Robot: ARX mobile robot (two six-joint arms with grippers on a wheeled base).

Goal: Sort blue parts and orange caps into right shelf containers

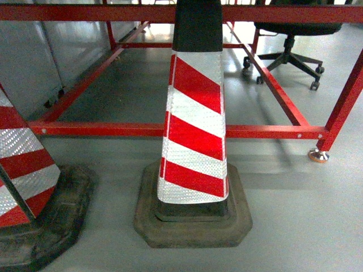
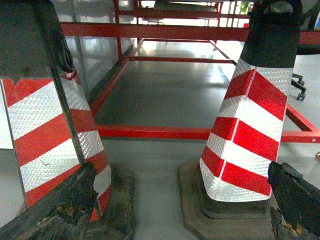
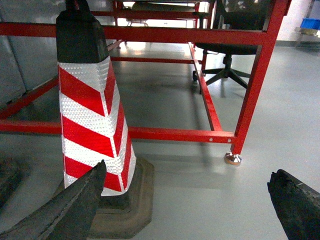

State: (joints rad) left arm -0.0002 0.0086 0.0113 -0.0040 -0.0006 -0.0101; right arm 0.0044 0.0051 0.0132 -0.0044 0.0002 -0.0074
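Standing at the centre of the head view, a tall red-and-white striped reflective traffic cone (image 1: pixel 194 122) with a black top rests on its square, worn black rubber base (image 1: pixel 193 226) on the smooth grey floor (image 1: pixel 295 215). A second cone of the same striped kind (image 1: pixel 25 164) occupies the lower left of the frame, cut off by the edge, its base just beside the first cone's base but apart from it. Behind both cones runs a low red-painted steel frame (image 1: pixel 266 131) of horizontal rails, with an upright leg at the right edge ending in a round metal foot (image 1: pixel 318 154). A black office swivel chair (image 1: pixel 289 51) on castors sits at the upper right, beyond the frame.

In the left wrist view, the left gripper (image 2: pixel 182 212) shows two dark, scuffed fingers (image 2: pixel 65 210) at the lower corners, spread wide with nothing between them. In the right wrist view, the right gripper (image 3: pixel 192 205) likewise has its dark fingers (image 3: pixel 70 210) at the lower corners, set far apart and holding nothing.

A small piece of a blue plastic container (image 3: pixel 310 23) appears at the far upper right of the right wrist view, well away from the cones; whether it is one of the right shelf containers cannot be told.
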